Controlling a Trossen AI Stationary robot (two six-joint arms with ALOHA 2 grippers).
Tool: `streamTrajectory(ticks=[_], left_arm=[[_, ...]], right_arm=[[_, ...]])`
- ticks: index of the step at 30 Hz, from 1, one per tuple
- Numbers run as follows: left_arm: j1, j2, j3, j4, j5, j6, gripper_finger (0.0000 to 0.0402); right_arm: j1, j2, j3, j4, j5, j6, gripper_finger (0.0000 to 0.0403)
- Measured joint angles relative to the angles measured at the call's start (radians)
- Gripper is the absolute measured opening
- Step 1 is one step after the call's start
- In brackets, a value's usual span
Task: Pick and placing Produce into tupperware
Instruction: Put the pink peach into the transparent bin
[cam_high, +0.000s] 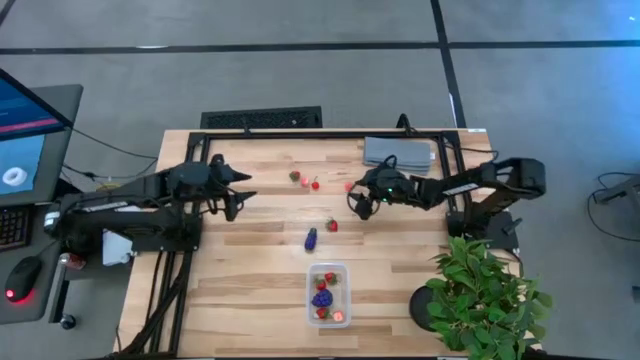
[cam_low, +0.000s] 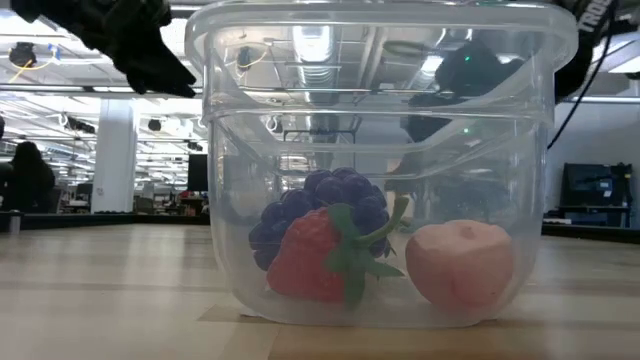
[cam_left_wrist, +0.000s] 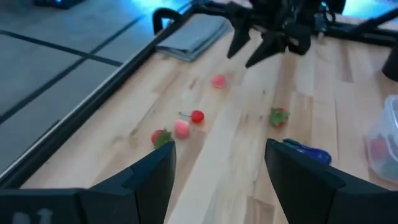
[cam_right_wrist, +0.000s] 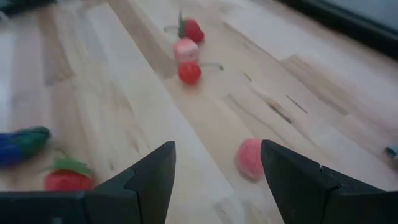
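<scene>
Right gripper (cam_high: 360, 203) open wide, empty, hovering over the table. Pink fruit piece (cam_right_wrist: 251, 158) just ahead between its fingers, toward 10 o'clock of the gripper from above, far nearer this arm than the left gripper (cam_high: 238, 192), also open and empty. Tupperware (cam_high: 327, 295) at 6 o'clock, partly filled.

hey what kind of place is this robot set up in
Likely a large open lab or industrial workspace: the low view shows ceiling strip lights and far desks with a person, and the high view shows a bare concrete floor and an operator monitor.
</scene>
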Motion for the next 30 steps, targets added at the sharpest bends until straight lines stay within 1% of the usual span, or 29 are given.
streamTrajectory(ticks=[7,10,15,17,21,30], left_arm=[[0.064,-0.089,-0.072,0.015,-0.009,-0.010,0.0236],[0.090,-0.100,-0.088,0.020,-0.009,-0.008,0.0236],[0.136,-0.101,-0.094,0.025,0.003,0.016,0.0235],[0.155,-0.099,-0.094,0.039,0.019,0.030,0.0235],[0.190,-0.099,-0.094,0.074,0.046,0.045,0.0235],[0.254,-0.099,-0.094,0.085,0.080,0.057,0.0235]], right_arm=[[-0.034,0.092,0.068,-0.052,0.000,0.009,0.0260],[-0.054,0.114,0.089,-0.056,0.001,0.009,0.0260],[-0.097,0.115,0.099,-0.060,-0.002,0.008,0.0260],[-0.117,0.115,0.099,-0.071,-0.024,0.008,0.0261],[-0.142,0.115,0.098,-0.079,-0.120,0.008,0.0261],[-0.141,0.115,0.098,-0.099,-0.135,-0.005,0.0261]])
